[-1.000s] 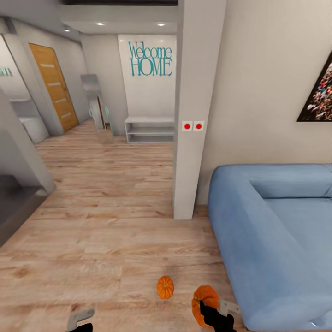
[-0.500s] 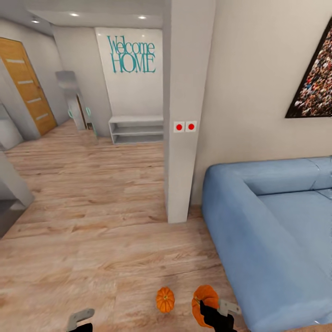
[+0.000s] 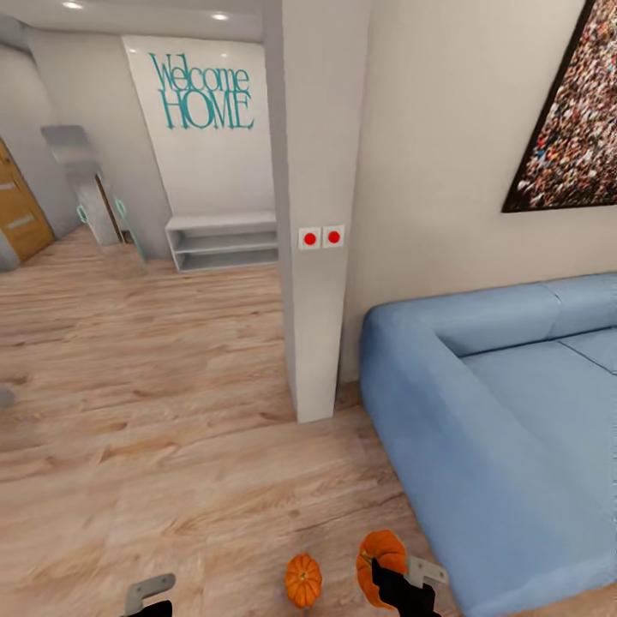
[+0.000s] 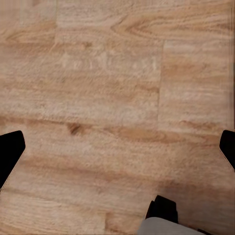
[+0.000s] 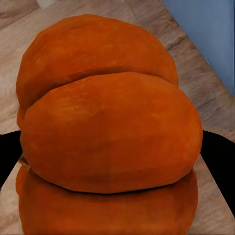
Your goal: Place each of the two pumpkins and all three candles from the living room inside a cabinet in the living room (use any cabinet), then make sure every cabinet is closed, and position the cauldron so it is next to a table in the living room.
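One small orange ribbed pumpkin (image 3: 302, 580) lies on the wood floor at the bottom of the head view. A second pumpkin (image 3: 380, 553) is held just to its right, with my right gripper (image 3: 390, 576) shut on it. The right wrist view shows that pumpkin (image 5: 107, 98) close up, squeezed between the two black fingers of the right gripper (image 5: 115, 156). My left gripper (image 3: 147, 600) hangs at the bottom left. In the left wrist view the left gripper (image 4: 117, 149) is open over bare floor, its fingers wide apart. Candles, cabinet, cauldron and coffee table are out of view.
A blue sofa (image 3: 480, 411) stands close on the right. A white pillar (image 3: 313, 214) with two red buttons rises just ahead. Behind it a hallway with a low white shelf (image 3: 224, 242) runs back left. A framed picture (image 3: 566, 111) hangs above the sofa.
The camera has turned to the right, so pillar, hallway and sofa have slid left in the picture. Both grippers keep their places, and the right one still holds its pumpkin.
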Controlling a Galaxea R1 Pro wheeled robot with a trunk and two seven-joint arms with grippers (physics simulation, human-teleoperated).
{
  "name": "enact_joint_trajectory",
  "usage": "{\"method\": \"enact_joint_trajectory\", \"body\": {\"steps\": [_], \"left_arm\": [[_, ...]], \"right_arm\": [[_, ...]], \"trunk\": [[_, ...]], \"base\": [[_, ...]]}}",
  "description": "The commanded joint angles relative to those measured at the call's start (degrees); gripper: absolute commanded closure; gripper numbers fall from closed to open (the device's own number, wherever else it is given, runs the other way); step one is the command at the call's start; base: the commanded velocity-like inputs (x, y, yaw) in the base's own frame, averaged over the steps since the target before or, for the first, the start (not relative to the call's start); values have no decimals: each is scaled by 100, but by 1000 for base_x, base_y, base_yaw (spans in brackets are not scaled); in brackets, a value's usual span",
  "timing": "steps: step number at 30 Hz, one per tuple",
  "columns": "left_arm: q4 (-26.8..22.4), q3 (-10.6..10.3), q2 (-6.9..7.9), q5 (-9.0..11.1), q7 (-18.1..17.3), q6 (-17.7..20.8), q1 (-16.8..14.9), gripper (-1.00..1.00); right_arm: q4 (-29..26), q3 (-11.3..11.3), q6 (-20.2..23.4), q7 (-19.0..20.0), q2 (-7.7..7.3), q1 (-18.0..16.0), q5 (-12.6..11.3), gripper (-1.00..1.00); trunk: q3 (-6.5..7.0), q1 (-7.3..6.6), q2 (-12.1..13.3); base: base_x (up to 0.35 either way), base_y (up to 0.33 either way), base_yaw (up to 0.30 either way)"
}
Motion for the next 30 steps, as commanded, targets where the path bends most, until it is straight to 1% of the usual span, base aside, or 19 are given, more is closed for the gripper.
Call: {"method": "enact_joint_trajectory", "body": {"steps": [1,15,30], "left_arm": [[-5,-49,3,50,24,-13,-1,-100],[-5,-49,3,50,23,-13,-1,-100],[-5,-49,3,50,23,-13,-1,-100]], "right_arm": [[1,49,-19,-34,1,-6,-32,100],[2,52,-28,-26,-7,-6,3,100],[10,52,-29,-26,-7,-6,11,100]], "trunk": [[-12,3,-4],[-66,3,-4],[3,3,-4]], "base": [[203,110,-225],[210,120,-250],[283,130,-261]]}}
